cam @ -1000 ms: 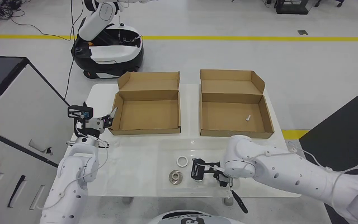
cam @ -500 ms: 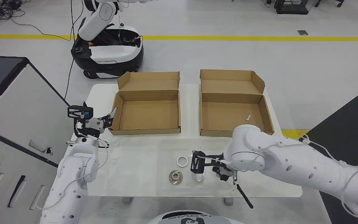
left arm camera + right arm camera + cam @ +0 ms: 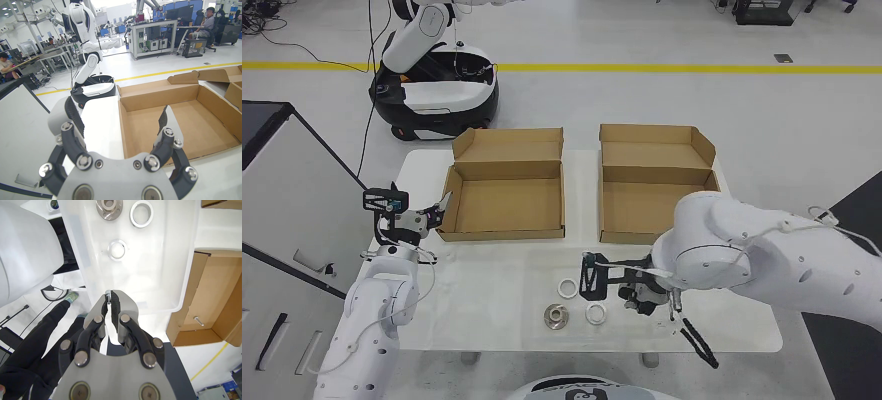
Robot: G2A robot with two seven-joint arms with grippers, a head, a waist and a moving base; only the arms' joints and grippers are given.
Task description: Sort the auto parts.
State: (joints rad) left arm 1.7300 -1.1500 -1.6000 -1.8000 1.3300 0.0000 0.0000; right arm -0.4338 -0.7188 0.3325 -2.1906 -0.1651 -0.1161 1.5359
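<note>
White bench (image 3: 492,290) on a pale workshop floor crossed by a yellow line (image 3: 642,68); views from above and from both wrists.

Right end effector (image 3: 108,298): jaws drawn almost together, pinching a small threaded bolt (image 3: 108,294) at the fingertips, with the bolt's end showing just past the pads. In the top view it hangs over the near half of the bench, just in front of the right box (image 3: 642,205).

Parts on the bench beside it: near ring (image 3: 595,314), lying flat, closest to the fingertips on the robot's side; far ring (image 3: 568,288), flat, near the first but apart from it; flange (image 3: 556,318), a metal disc with a raised hub, left of the near ring by the front edge.

A loose bolt (image 3: 198,321) lies on the floor of the right box, close to one corner.

Left end effector (image 3: 119,113): jaws spread wide, nothing between them, held at the bench's left edge just beside the outer wall of the left box (image 3: 504,205).

Both cardboard boxes stand side by side on the far half of the bench, a gap between them, lids folded back. A white robot base (image 3: 437,95) stands on the floor beyond.
</note>
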